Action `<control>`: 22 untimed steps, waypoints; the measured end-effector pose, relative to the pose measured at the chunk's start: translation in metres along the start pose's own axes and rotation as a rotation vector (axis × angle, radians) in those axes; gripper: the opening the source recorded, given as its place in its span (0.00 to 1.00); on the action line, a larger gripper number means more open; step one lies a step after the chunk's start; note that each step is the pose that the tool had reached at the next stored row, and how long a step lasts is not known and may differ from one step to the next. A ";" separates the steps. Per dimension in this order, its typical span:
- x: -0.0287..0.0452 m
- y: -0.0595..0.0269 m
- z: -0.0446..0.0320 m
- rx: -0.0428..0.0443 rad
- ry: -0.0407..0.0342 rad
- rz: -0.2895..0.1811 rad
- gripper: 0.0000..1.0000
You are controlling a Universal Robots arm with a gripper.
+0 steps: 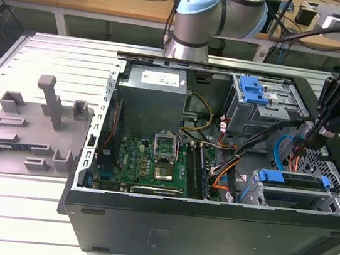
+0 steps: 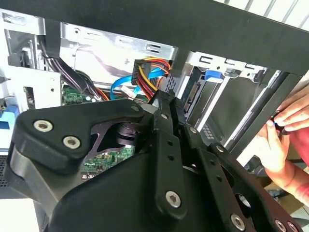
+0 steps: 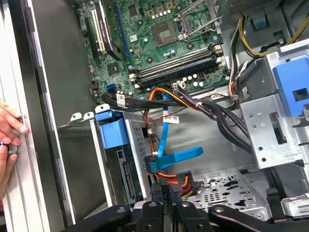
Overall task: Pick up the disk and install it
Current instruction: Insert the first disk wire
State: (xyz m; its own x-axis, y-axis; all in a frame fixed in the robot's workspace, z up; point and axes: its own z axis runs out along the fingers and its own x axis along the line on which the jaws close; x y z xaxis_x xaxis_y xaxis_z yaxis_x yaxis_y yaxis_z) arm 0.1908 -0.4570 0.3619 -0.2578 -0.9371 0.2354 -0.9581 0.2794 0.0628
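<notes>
The disk [image 1: 294, 182] sits inside the lower bay of the open computer case, at the exterior view's right, with its blue carrier frame around it. Its blue front tab shows in the first wrist view as the disk [image 3: 115, 134] and in the second wrist view as the disk [image 2: 212, 75]. My gripper [image 1: 310, 139] hangs just above and behind that bay, fingers nearly shut on a cable. In the wrist views the gripper [image 3: 164, 189] [image 2: 165, 100] points at a blue data cable [image 3: 170, 158] and a connector with orange, red and yellow wires [image 2: 147, 67] beside the disk.
A grey drive cage with a blue latch [image 1: 258, 92] stands at the back of the case [image 1: 207, 225]. The motherboard [image 1: 153, 160] lies in the middle. A grey fixture plate with posts [image 1: 30, 127] is outside, at the exterior view's left. A person's hands hold a small thing beyond the case edge.
</notes>
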 end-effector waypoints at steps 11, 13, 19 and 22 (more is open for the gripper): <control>0.0142 0.0000 0.0034 0.0030 -0.0479 -0.016 0.17; 0.0166 0.0002 0.0041 0.0058 -0.0621 -0.026 0.17; 0.0228 0.0017 0.0042 0.0119 -0.0802 -0.045 0.17; 0.0257 0.0024 0.0033 0.0156 -0.0902 -0.050 0.17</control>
State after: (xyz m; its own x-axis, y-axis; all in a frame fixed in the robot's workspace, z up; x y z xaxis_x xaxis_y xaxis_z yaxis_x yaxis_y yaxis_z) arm 0.1814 -0.4811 0.3649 -0.2191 -0.9650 0.1440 -0.9717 0.2291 0.0571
